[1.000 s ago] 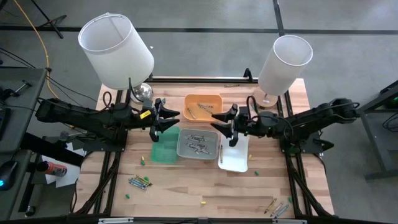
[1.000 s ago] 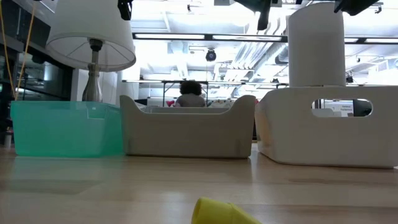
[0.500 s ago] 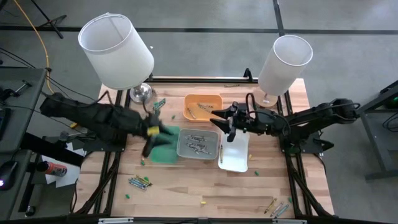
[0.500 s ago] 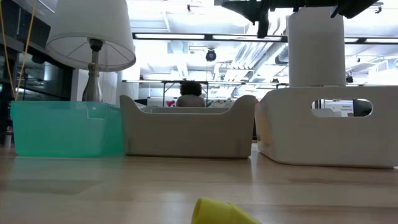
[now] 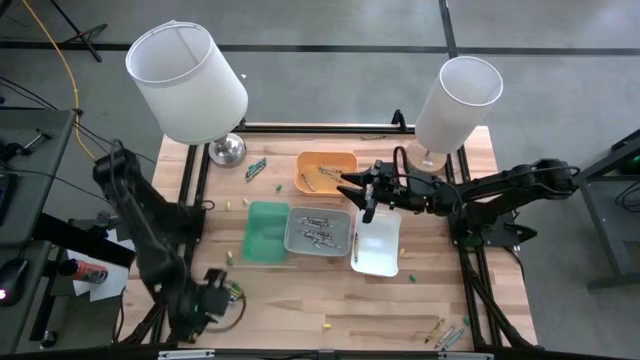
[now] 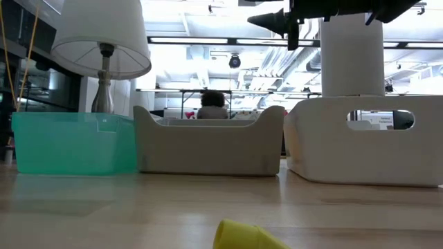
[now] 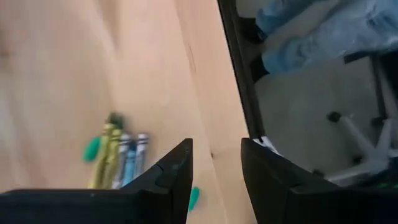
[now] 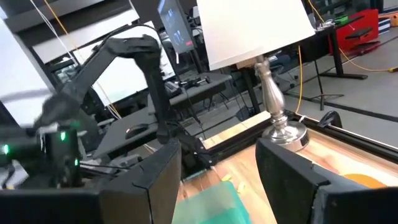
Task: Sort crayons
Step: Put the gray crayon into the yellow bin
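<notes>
Left gripper (image 5: 212,296) swung from above green tray (image 5: 266,232) down to near table edge, fingers spread, nothing held. Crayons (image 7: 118,158) lie just ahead of fingertips. Next pick likely. Right gripper (image 5: 352,186) spread, empty, over orange tray (image 5: 326,160).

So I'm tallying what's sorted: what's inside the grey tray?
The grey tray holds several crayons lying loosely, grey-wrapped as far as shows. An exact count isn't possible; the low view shows only its wall.
</notes>
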Controlling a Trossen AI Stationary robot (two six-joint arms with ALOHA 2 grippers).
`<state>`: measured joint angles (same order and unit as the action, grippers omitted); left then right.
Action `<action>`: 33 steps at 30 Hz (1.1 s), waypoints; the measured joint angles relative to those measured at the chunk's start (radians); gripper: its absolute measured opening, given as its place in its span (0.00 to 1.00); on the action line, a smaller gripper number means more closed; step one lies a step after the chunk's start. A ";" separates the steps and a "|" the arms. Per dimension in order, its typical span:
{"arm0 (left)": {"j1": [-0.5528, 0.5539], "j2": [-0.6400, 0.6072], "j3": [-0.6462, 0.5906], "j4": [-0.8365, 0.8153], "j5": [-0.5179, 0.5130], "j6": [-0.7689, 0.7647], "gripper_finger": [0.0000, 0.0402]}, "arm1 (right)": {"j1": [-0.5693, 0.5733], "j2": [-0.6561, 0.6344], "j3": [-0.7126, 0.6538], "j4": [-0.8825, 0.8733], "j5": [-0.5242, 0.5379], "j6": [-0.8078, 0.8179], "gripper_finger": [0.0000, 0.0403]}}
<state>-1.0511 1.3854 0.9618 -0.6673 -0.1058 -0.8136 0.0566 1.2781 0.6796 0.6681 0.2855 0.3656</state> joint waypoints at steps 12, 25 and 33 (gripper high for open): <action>-0.034 0.273 -0.032 0.010 -0.023 0.046 0.30 | -0.018 0.000 0.000 -0.059 0.001 0.107 0.49; -0.031 0.261 -0.031 -0.045 -0.063 0.050 0.30 | -0.018 0.000 0.000 -0.072 0.000 0.106 0.49; -0.030 0.265 -0.032 -0.035 -0.069 0.109 0.30 | -0.018 0.000 0.000 -0.092 0.000 0.107 0.49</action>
<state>-1.0813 1.6505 0.9302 -0.7020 -0.1750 -0.7048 0.0387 1.2781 0.6796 0.5757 0.2852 0.4725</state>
